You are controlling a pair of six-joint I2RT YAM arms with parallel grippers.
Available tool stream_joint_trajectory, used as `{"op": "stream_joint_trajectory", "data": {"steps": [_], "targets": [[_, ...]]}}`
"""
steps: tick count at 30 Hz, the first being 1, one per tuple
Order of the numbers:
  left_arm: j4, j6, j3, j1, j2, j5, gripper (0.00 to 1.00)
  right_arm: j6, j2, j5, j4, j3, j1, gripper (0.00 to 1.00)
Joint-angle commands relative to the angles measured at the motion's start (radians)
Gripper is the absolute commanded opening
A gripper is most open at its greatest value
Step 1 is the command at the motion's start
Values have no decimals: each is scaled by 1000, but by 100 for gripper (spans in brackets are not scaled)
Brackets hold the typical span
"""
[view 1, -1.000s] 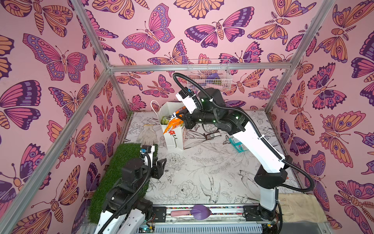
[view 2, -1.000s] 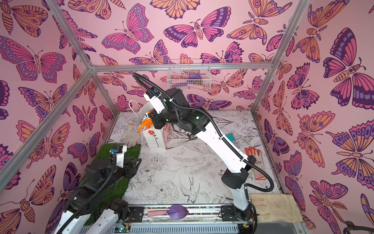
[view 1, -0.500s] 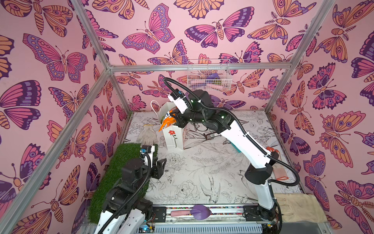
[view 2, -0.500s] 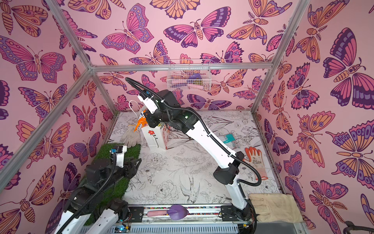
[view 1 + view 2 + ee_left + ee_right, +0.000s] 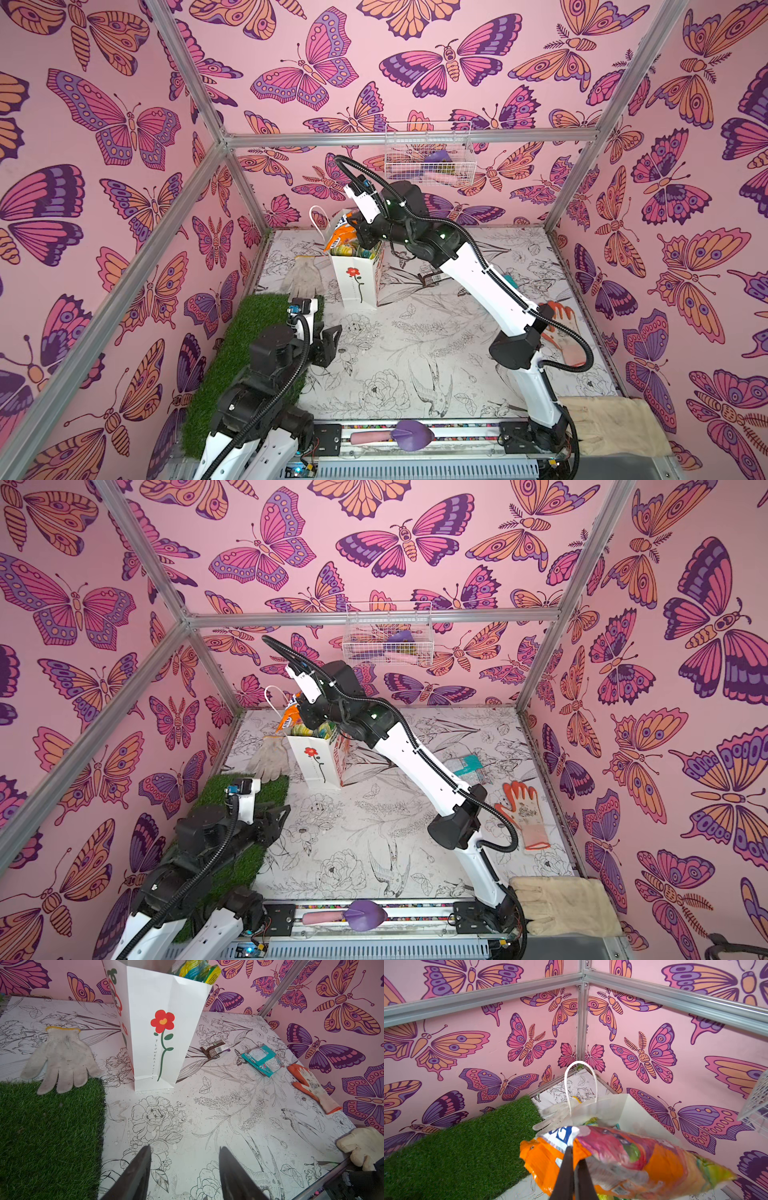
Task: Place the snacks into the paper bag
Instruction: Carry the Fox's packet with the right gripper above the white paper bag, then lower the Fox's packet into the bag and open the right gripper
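1. Paper bag [image 5: 356, 286]: white with a red flower print, standing upright at the far left of the table [image 5: 207, 1118]. Its mouth is open and one cord handle is raised.
2. Orange snack bag [image 5: 545, 1160]: pinched at its edge by the right gripper [image 5: 573, 1150], whose jaws are closed tight on the film. It hangs tilted over the left rim of the paper bag's mouth, in both top views.
3. Yellow-green packet [image 5: 195, 971]: inside the paper bag, its top showing above the rim.
4. Dark brown bar [image 5: 214, 1050]: flat on the table just right of the paper bag.
5. Teal packets [image 5: 260, 1059]: on the table, further right.
6. Left gripper [image 5: 185, 1153]: near left, well above the table beside the grass mat [image 5: 47, 1126]. Its jaws are about half parted with nothing between them.
7. White glove [image 5: 60, 1059]: left of the paper bag, its fingertips on the grass mat.
8. Orange glove [image 5: 523, 812]: at the right side of the table.
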Motion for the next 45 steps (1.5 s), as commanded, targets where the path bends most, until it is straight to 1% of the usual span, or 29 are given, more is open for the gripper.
{"op": "stream_joint_trajectory", "data": {"steps": [1,8,29,39,45], "targets": [[-22,-1,-11,-5,-13,-18,55,-34,13,10,85,46,-10,0],[-22,-2,-12,-5,-14,-19,54,-58,39,25,87,45,-24,0],[-24,0,-11,-5,-14,-21,54,-195,73,100,70,48,-24,0],[-23,-1,-11,-5,-11,-21,54,-259,78,126,35,46,-24,0],[-24,0,-11,-5,-11,-21,54,-272,81,131,18,45,-24,0]]}}
